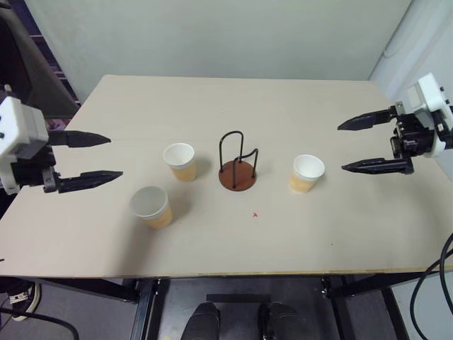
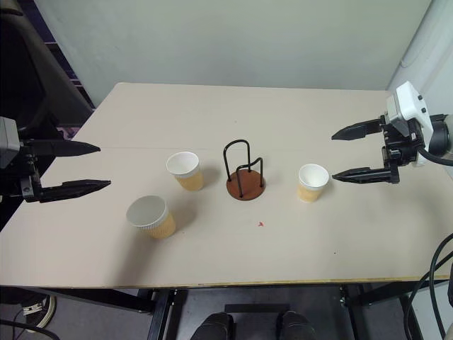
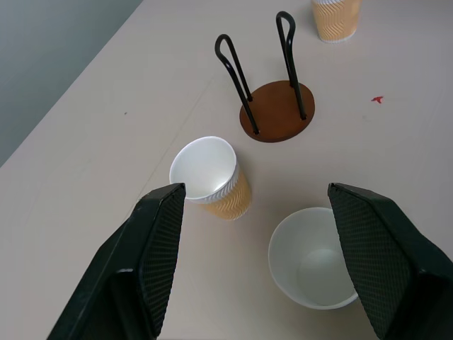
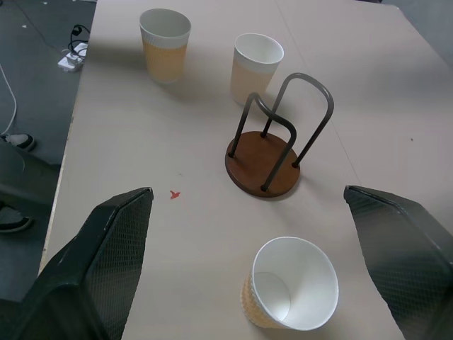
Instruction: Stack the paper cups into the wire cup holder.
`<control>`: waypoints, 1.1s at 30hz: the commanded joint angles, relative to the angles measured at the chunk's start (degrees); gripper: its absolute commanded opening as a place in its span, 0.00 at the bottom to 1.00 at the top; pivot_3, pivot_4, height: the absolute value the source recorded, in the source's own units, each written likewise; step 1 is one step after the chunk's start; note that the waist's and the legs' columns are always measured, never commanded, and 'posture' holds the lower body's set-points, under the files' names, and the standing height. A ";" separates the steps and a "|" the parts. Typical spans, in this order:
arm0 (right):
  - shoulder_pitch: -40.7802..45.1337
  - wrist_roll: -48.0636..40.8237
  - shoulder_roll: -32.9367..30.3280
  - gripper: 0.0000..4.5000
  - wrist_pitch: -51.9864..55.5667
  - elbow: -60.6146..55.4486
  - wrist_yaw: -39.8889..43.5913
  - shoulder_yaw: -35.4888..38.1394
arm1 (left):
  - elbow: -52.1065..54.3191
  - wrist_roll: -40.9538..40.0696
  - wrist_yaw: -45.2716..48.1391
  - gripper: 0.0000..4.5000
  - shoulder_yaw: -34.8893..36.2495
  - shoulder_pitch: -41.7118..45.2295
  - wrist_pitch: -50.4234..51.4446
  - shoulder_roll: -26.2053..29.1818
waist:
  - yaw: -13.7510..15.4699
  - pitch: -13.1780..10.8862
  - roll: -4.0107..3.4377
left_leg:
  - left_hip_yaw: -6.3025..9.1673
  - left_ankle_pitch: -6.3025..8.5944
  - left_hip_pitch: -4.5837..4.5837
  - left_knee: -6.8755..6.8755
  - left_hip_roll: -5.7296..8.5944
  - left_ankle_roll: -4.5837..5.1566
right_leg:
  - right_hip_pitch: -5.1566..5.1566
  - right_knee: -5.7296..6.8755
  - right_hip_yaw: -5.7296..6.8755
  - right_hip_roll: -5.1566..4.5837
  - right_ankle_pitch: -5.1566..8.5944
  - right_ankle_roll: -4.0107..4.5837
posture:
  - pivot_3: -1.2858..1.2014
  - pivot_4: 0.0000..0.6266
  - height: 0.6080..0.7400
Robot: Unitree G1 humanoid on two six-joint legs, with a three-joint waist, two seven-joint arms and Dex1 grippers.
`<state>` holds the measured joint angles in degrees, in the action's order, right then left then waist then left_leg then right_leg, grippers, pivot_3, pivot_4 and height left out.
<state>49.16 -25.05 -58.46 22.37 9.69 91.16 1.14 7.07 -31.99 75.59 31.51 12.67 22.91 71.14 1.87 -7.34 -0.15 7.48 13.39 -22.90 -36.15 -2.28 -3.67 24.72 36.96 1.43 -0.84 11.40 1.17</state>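
You are looking at three paper cups standing upright and apart on the table (image 1: 85,241), none yet in the wire cup holder (image 1: 237,170). Nearest you, the front-left cup (image 1: 151,207) is sitting just ahead of the left gripper (image 1: 90,157), toward the table's middle; a little farther in, the second left cup (image 1: 180,161) is standing between that one and the holder. The left gripper is hanging over the table's left edge, part open, holding nothing and touching nothing, pointing inward across the table. On the other side, the right cup (image 1: 306,173) is standing just right of the holder, with the right gripper (image 1: 361,144) pointing inward at it from over the right edge, spread wide and empty. Each cup's long axis is running vertical, mouth up, so a sideways closing grip suits. By my reckoning the right gripper is lying nearer its cup, and the second left cup nearest the holder, which is standing empty mid-table.
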 commanded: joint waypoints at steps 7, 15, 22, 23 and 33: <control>4.04 -0.99 6.51 1.00 0.34 -0.14 -2.50 -1.08 | 2.59 -1.85 -2.99 0.76 -1.01 1.89 1.36 -1.77 | -0.10 0.02 -0.02 | 0.00 0.00 0.02 -0.01 -0.01 0.00 | 0.00 0.01 0.00 0.00 -0.01 0.00 | 0.52 0.24 1.00; 12.82 12.26 23.18 1.00 -11.40 18.30 -12.63 -9.96 | 7.49 0.32 -12.52 0.76 -10.84 4.23 3.47 -9.50 | -0.76 0.02 -0.06 | -0.05 -0.12 0.20 -0.03 -0.28 -0.05 | 0.06 0.05 0.06 0.00 -0.27 0.40 | 0.52 0.24 1.00; 19.43 19.20 32.10 1.00 -22.74 39.64 -15.27 -12.39 | 14.10 -1.47 -17.81 0.76 -12.01 4.48 7.17 -11.78 | -0.51 0.02 -0.06 | -0.06 -0.02 -0.12 0.01 -0.32 -0.14 | 0.40 0.06 0.11 0.02 -0.36 0.25 | 0.52 0.24 1.00; 20.15 19.46 32.83 1.00 -23.68 41.73 -15.07 -12.16 | 14.65 -1.74 -18.21 0.76 -11.68 4.38 7.64 -11.76 | -0.47 0.02 -0.06 | -0.06 0.01 -0.16 0.01 -0.34 -0.16 | 0.43 0.05 0.11 0.03 -0.36 0.25 | 0.52 0.24 1.00; 23.04 21.92 37.98 1.00 -29.26 52.42 -15.01 -10.98 | 19.85 -2.80 -21.13 0.76 -7.55 0.40 11.45 -10.74 | -0.50 0.02 -0.07 | -0.13 0.07 -0.15 0.02 -0.39 -0.26 | 0.46 0.06 0.11 0.04 -0.36 0.26 | 0.52 0.24 1.00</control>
<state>69.84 -2.94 -20.59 -5.64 62.46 76.36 -11.76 25.21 -34.51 55.07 21.38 13.11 34.11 59.51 1.37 -7.32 -0.23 7.35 13.46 -23.02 -36.13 -2.68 -3.94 25.17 37.05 1.54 -0.79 11.04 1.44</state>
